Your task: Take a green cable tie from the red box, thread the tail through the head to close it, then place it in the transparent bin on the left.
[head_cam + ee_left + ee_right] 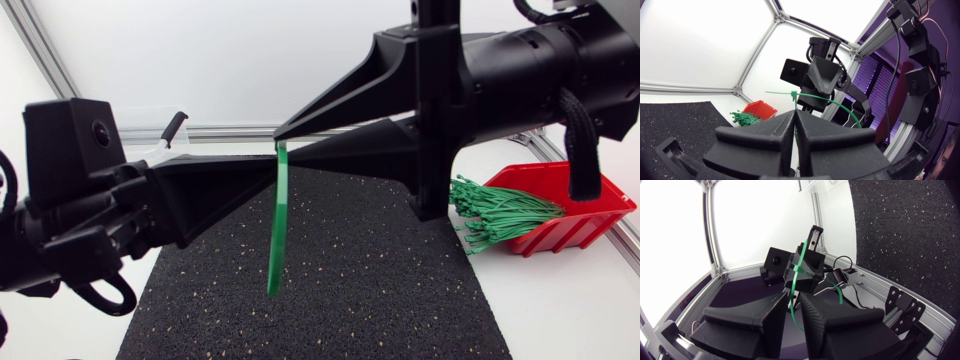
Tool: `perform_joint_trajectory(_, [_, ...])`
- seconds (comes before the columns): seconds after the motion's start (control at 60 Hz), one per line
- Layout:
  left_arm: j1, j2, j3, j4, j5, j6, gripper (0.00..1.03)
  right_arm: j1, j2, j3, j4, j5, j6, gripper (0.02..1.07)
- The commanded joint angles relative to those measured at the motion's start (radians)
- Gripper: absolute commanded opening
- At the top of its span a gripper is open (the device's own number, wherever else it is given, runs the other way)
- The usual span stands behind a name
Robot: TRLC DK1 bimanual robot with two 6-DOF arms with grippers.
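Observation:
A green cable tie sticks out toward the front and droops above the black mat, its upper end where both grippers meet. My left gripper, coming in from the left, is shut on the tie; the left wrist view shows the strap pinched between its fingers. My right gripper faces it from the right. In the right wrist view its fingers stand slightly apart around the tie, so the right gripper is open. The red box at the right holds a bundle of green ties.
The mat covers the middle of the white table. A bit of the transparent bin shows behind my left arm at the back left. In the left wrist view the red box lies beyond the mat's edge.

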Motion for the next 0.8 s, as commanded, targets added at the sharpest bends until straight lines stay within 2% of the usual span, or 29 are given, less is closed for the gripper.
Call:
perform_joint_trajectory(0.0, [0.013,0.004,0.012,0.020,0.009,0.015,0.04,-0.013,-0.031,-0.016,0.002,0.006,0.022,0.26])
perform_joint_trajectory(0.3, [0.029,-0.013,0.015,0.019,0.011,0.012,0.04,-0.077,-0.042,-0.048,0.019,0.007,0.022,0.26])
perform_joint_trajectory(0.65, [-0.020,-0.016,0.012,0.014,0.011,0.021,0.04,-0.089,0.050,-0.039,0.068,0.006,0.023,0.27])
perform_joint_trajectory(0.7, [-0.023,-0.014,0.012,0.014,0.012,0.023,0.04,-0.086,0.058,-0.037,0.075,0.006,0.025,0.33])
perform_joint_trajectory(0.783, [-0.021,-0.014,0.013,0.014,0.020,0.023,0.04,-0.072,0.066,-0.031,0.077,0.006,0.025,0.33])
